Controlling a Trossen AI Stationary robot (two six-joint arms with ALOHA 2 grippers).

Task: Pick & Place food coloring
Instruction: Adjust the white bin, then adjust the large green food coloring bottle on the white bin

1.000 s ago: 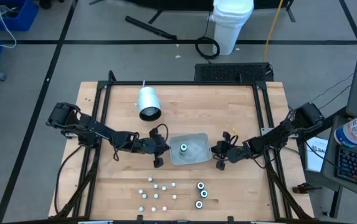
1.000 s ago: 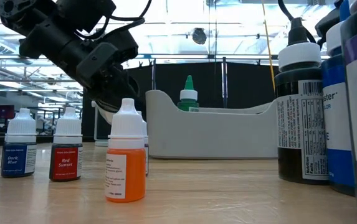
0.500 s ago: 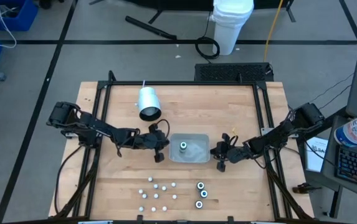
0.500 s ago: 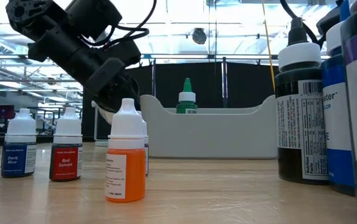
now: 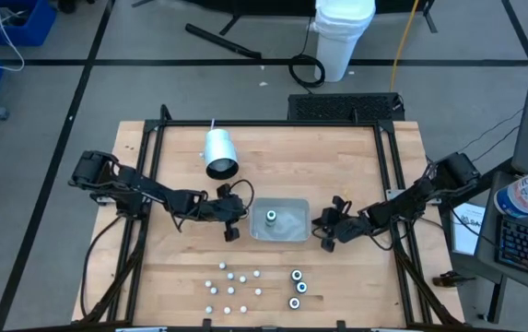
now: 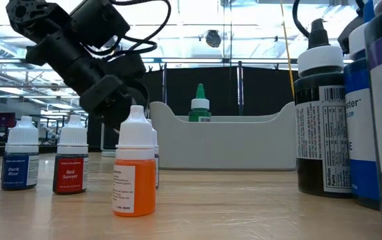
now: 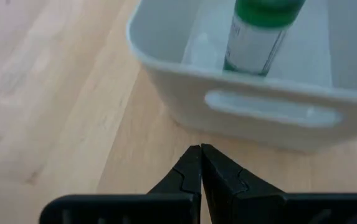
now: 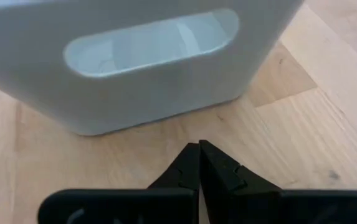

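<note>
One green-capped food coloring bottle (image 5: pixel 270 219) stands upright inside the grey tray (image 5: pixel 287 232) near the middle of the table (image 5: pixel 337 166). The other food coloring bottles stay out on the wood: a loose cluster of small white-capped ones (image 5: pixel 231 286) at about 7 o'clock from the tray, and three wider dark ones (image 5: pixel 297 289) at about 6 o'clock from it. In the low view an orange bottle (image 6: pixel 135 167) stands nearest, with a red one (image 6: pixel 71 160) and a blue one (image 6: pixel 22 157) to its 9 o'clock.

The left tool (image 5: pixel 231 232) sits low just off the tray's 9 o'clock wall, its fingers (image 7: pixel 187 174) pressed together and holding nothing. The right tool (image 5: pixel 328 242) sits just off the tray's 3 o'clock wall, its fingers (image 8: pixel 215 171) likewise pressed together and empty, facing the tray's handle slot.

A white cylinder (image 5: pixel 219 152) lies on its side at about 11 o'clock from the tray, well apart from it.
</note>
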